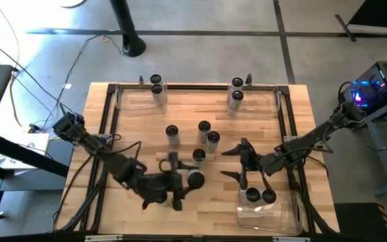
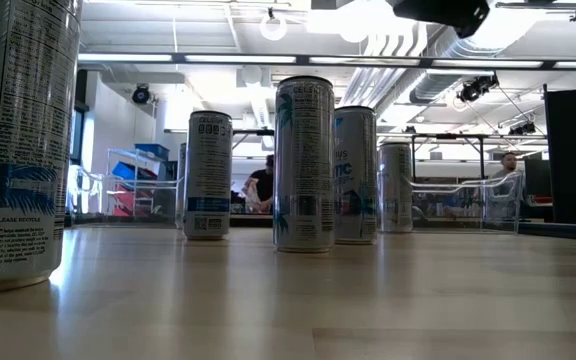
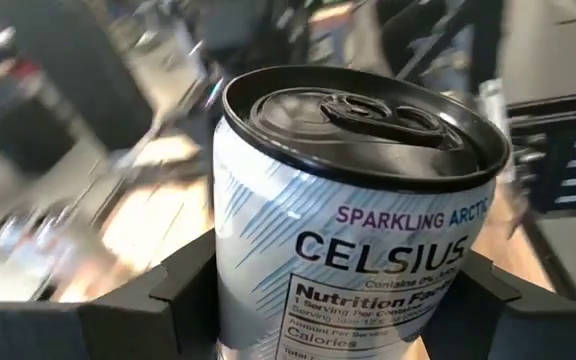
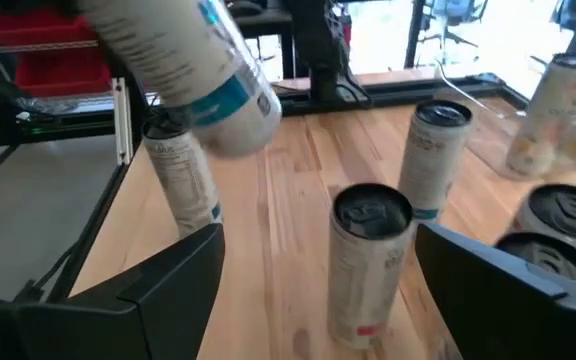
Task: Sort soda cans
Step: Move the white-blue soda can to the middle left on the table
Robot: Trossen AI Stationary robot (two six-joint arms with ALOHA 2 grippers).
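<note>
Left claw (image 1: 180, 183): clamped on a soda can (image 3: 353, 210), one finger on each side, held off the table (image 1: 294, 121) near its front edge.
Right claw (image 1: 242, 161): fingers wide apart, holding nothing, just beyond the front right bin (image 1: 294, 214).
Front right bin: two cans (image 1: 260, 195) stand inside.
Far bins: two cans (image 1: 156, 85) in the left one, two cans (image 1: 235, 91) in the right one.
Loose cans (image 1: 203, 138): four stand upright mid-table, between the far bins and the claws.
</note>
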